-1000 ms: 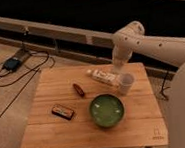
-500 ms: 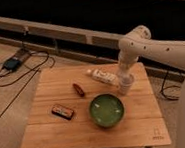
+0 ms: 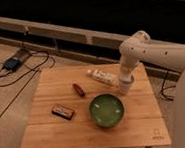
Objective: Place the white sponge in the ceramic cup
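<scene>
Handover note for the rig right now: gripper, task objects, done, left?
Gripper: shut, lowered at the table's back right, right over where the ceramic cup stands; cup in plain view.
White sponge: not visible, possibly in the gripper or cup, can't confirm.
Also on table: green bowl, white bottle, small red item, dark flat packet.
Done: arm at cup.
Left: confirm sponge in cup, release, retract.

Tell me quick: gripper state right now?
Gripper: shut, down at the ceramic cup beside the green bowl; whether it holds anything cannot be told.

Warm, dim indoor light, soft blur throughout, the dark background swallowing detail behind the wooden table (image 3: 52,133).
</scene>
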`<state>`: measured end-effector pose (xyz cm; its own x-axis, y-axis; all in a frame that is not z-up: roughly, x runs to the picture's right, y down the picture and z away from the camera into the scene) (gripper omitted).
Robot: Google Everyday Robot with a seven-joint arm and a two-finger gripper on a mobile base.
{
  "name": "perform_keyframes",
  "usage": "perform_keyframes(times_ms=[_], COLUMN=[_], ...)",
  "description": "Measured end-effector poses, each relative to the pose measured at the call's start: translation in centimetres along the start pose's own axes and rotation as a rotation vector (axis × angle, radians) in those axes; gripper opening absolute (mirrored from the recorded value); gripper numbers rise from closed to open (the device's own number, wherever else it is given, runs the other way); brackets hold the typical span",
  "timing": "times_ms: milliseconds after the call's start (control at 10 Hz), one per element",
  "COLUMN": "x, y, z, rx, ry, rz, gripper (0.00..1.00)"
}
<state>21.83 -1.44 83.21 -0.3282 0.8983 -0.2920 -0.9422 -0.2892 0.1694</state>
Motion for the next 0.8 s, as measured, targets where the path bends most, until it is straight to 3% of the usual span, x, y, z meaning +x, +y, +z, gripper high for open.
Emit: perform_keyframes(times_ms=[400, 500, 800], x=[-0.7, -0.9, -1.1], y=[-0.4, -0.5, -0.6], z=[1.1, 1.2, 1.2], rx=[0.018, 0.022, 0.037], ry=[-0.008, -0.012, -0.025], rz=[0.017, 0.018, 0.011], gripper=[0.01, 0.06, 0.35])
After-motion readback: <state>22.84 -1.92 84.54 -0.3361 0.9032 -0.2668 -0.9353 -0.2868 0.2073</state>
